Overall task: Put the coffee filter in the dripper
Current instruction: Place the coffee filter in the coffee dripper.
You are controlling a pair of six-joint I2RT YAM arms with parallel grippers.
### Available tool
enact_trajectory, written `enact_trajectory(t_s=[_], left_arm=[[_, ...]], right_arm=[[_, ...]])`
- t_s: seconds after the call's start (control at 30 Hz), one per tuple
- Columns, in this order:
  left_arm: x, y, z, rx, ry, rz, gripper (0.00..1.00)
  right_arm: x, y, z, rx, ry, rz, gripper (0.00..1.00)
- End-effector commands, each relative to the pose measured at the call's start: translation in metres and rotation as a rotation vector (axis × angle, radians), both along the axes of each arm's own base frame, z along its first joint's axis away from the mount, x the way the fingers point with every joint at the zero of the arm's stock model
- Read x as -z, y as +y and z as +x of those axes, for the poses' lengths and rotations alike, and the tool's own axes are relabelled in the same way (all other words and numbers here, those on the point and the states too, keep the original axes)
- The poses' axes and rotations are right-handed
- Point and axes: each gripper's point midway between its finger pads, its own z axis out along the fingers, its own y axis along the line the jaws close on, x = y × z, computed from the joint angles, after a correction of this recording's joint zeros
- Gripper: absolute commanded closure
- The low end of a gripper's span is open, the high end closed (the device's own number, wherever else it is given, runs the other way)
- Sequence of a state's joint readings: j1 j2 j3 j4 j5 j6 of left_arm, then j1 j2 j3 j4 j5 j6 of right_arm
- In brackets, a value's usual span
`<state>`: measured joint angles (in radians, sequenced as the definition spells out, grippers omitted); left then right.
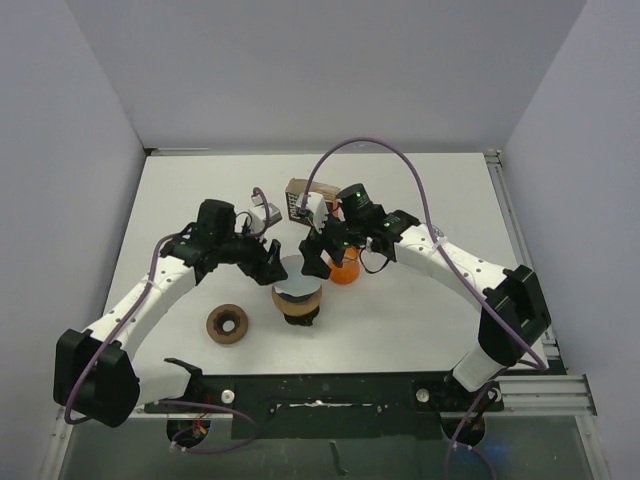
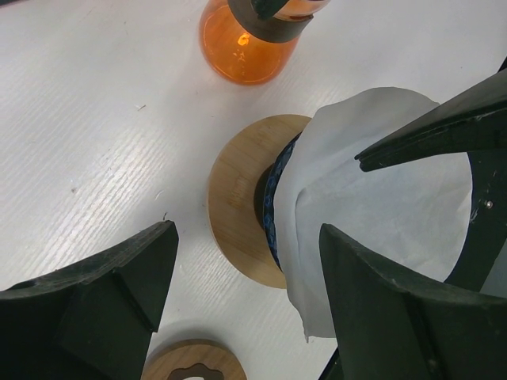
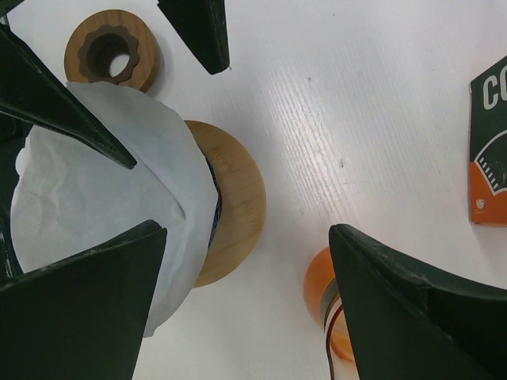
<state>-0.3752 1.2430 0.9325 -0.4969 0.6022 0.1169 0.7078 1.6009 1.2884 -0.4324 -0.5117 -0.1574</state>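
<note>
Coffee filter (image 2: 356, 182) mouth-up in dripper (image 2: 238, 206), axis upright; left claw (image 2: 245, 236), right claw (image 3: 247, 231) spread, empty

A creased matt paper filter (image 2: 372, 198) tops a smooth wooden dripper base (image 2: 234, 190) between the left pincer's (image 2: 245, 229) matt black fingers (image 2: 103, 301); beyond them, a glossy orange vessel (image 2: 238, 47) gleams.

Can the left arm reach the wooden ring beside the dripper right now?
Probably yes. The wooden ring lies uncovered on that arm's side of the dripper, and the left gripper hangs open close by, nothing between them.
</note>
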Motion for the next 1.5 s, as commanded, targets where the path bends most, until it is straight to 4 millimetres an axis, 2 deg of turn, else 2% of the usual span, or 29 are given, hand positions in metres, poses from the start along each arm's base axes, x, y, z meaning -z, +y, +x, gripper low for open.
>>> enact_trajectory(t_s=[0.0, 0.33, 0.83, 1.07, 1.47], left_arm=[[-0.026, 0.0, 0.015, -0.014, -0.099, -0.016, 0.28], [-0.004, 0.001, 0.014, -0.004, -0.059, 0.015, 0.28], [0.019, -0.001, 0.003, 0.024, -0.043, 0.015, 0.28], [0.017, -0.001, 0.005, 0.024, -0.054, 0.016, 0.28], [-0.015, -0.007, 0.006, 0.073, -0.12, -0.02, 0.27]], right_arm=[[-0.015, -0.002, 0.01, 0.007, -0.072, 0.016, 0.15], [0.007, -0.004, 0.009, 0.008, -0.055, -0.035, 0.2], [0.03, 0.001, 0.001, -0.009, -0.032, -0.061, 0.21], [0.024, 0.002, 0.003, -0.012, -0.044, -0.054, 0.19], [-0.011, 0.008, -0.003, -0.085, -0.014, 0.034, 0.11]])
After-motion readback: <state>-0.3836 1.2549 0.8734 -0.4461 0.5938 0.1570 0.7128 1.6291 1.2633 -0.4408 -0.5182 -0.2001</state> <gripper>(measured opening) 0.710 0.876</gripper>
